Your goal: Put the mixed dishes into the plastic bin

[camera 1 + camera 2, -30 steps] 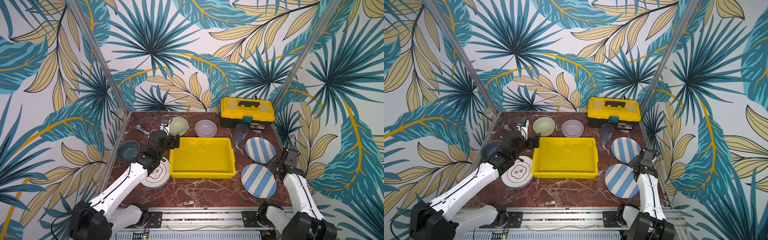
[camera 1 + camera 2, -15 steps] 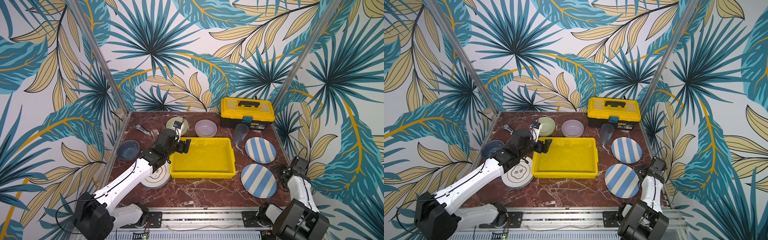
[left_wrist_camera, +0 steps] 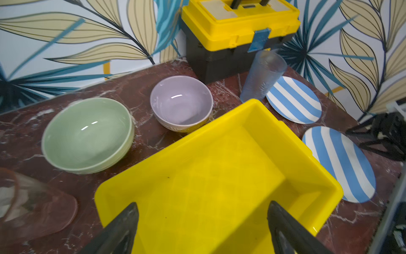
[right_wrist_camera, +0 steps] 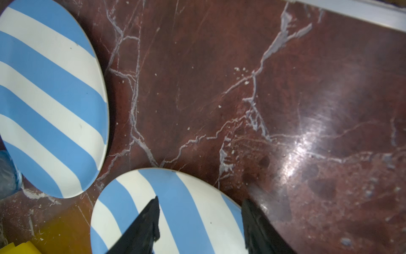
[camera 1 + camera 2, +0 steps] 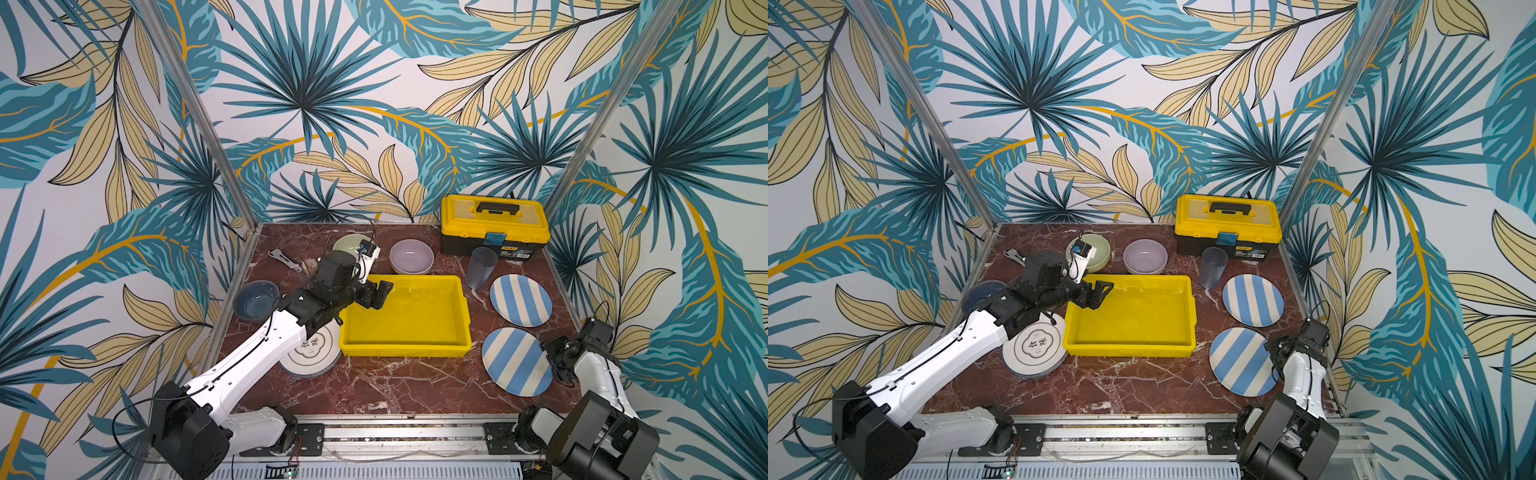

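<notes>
in both top views the yellow plastic bin [image 5: 405, 345] sits mid-frame on the red marble counter [image 5: 374, 386], and every dish lies on the counter outside it. the left gripper [image 5: 376, 293] hangs over the bin's upper left corner, jaws released and spread wide, grasping nothing. the left wrist view shows the bin floor between its black fingers [image 3: 123, 226].

above the bin stand the pale green bowl [image 5: 347, 243], partly hidden by the left wrist, and the lilac bowl [image 5: 411, 255]. the blue-grey bowl [image 5: 255, 297] is at the counter's left edge. the white plate with a black ring emblem [image 5: 1036, 345] lies just beside the bin's lower left corner, half under the left arm.

right of the bin are the upright blue translucent tumbler [image 5: 481, 266], the upper striped plate [image 5: 520, 299] and the lower striped plate [image 5: 513, 361]. the right gripper [image 5: 555, 359] is at the lower striped plate's right rim. its jaws are parted and not clamped on the plate: one finger [image 4: 140, 226] is over it and the other is just past the rim.

a clear tumbler [image 3: 37, 204] lies on its side near the pale green bowl. the yellow-and-black toolbox [image 5: 494, 224] stands at the upper right.
</notes>
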